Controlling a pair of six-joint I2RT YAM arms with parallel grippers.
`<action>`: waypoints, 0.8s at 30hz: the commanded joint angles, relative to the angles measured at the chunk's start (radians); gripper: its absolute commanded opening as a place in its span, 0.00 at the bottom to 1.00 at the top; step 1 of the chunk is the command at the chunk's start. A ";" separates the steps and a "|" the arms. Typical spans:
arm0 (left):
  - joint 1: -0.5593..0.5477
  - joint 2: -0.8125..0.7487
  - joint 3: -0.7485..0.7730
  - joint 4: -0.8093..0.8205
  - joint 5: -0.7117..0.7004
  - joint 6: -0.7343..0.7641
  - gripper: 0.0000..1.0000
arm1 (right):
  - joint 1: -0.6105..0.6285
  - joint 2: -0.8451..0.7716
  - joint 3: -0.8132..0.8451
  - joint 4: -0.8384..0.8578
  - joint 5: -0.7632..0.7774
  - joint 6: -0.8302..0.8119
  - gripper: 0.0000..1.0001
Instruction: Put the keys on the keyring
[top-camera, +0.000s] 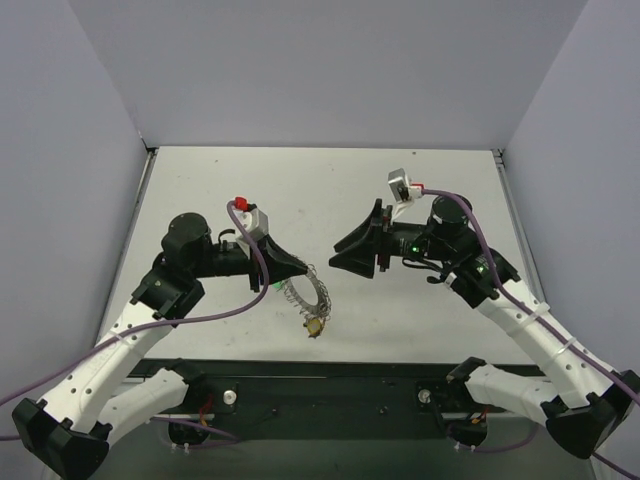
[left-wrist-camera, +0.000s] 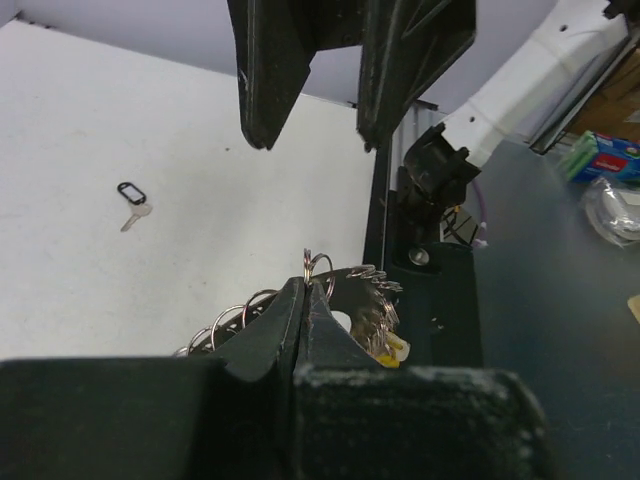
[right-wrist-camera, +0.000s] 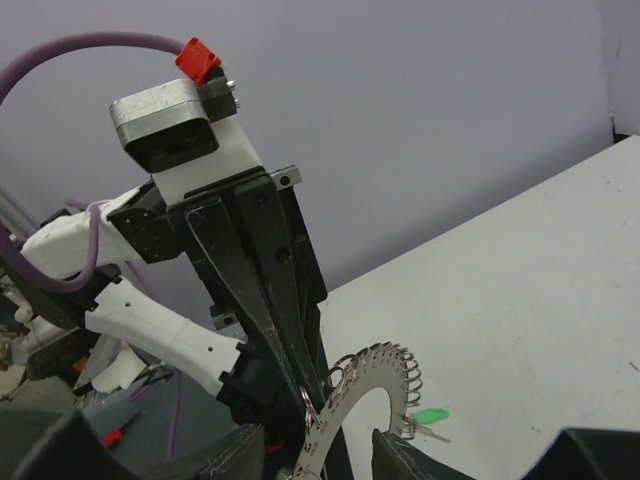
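My left gripper (top-camera: 303, 270) is shut on one small loop of the keyring (top-camera: 306, 292), a silvery ring rimmed with coil-like loops, and holds it well above the table. In the left wrist view the shut jaws (left-wrist-camera: 305, 285) pinch a loop, and the keyring (left-wrist-camera: 365, 285) carries a yellow-headed key (left-wrist-camera: 394, 348). My right gripper (top-camera: 338, 256) is open and empty, its fingers (left-wrist-camera: 264, 80) just right of and above the keyring (right-wrist-camera: 385, 370). A black-headed key (left-wrist-camera: 132, 200) and a green-headed key (right-wrist-camera: 430, 415) lie on the table. Other keys are out of view.
The black mounting plate (top-camera: 330, 385) runs along the table's near edge. Grey walls enclose the left, back and right sides. A blue box (left-wrist-camera: 603, 157) and clutter sit beyond the table edge. The left arm's camera block (right-wrist-camera: 190, 125) faces my right gripper.
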 joint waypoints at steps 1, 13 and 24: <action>-0.001 0.010 0.054 0.164 0.126 -0.067 0.00 | 0.042 0.027 0.044 0.092 -0.090 0.017 0.44; -0.019 0.026 0.053 0.232 0.201 -0.124 0.00 | 0.110 0.082 0.071 0.035 -0.017 -0.034 0.31; -0.028 0.023 0.037 0.259 0.241 -0.121 0.00 | 0.110 0.091 0.071 0.041 0.014 -0.019 0.10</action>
